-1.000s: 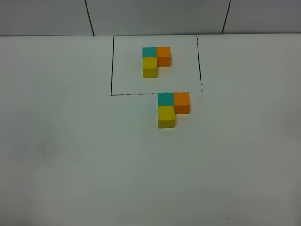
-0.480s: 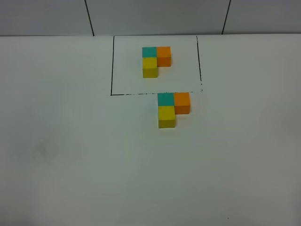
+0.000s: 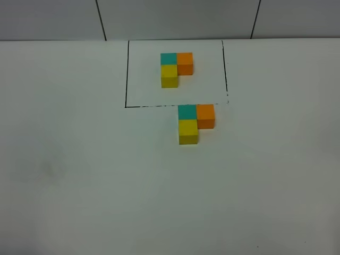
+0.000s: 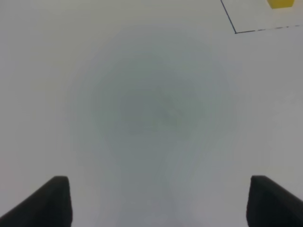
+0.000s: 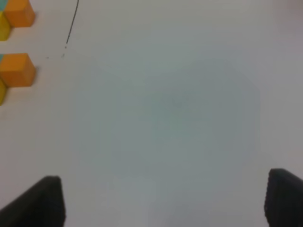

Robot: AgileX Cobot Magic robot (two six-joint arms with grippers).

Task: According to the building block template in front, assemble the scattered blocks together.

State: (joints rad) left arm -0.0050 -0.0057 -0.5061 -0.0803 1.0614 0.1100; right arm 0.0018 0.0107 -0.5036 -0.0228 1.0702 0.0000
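Observation:
The template (image 3: 176, 68), teal, orange and yellow cubes in an L, sits inside the black drawn rectangle (image 3: 126, 79). Just below the frame, the three loose cubes stand joined in the same L: teal (image 3: 186, 112), orange (image 3: 205, 115), yellow (image 3: 188, 130). Neither gripper shows in the high view. The left gripper (image 4: 158, 201) is open over bare table, with a yellow cube (image 4: 280, 4) far off. The right gripper (image 5: 165, 198) is open and empty; the loose orange cube (image 5: 18, 69) and the template's orange cube (image 5: 20, 13) lie far from it.
The white table (image 3: 79, 175) spreads all around the blocks. A grey panelled wall (image 3: 175, 18) runs along the far edge.

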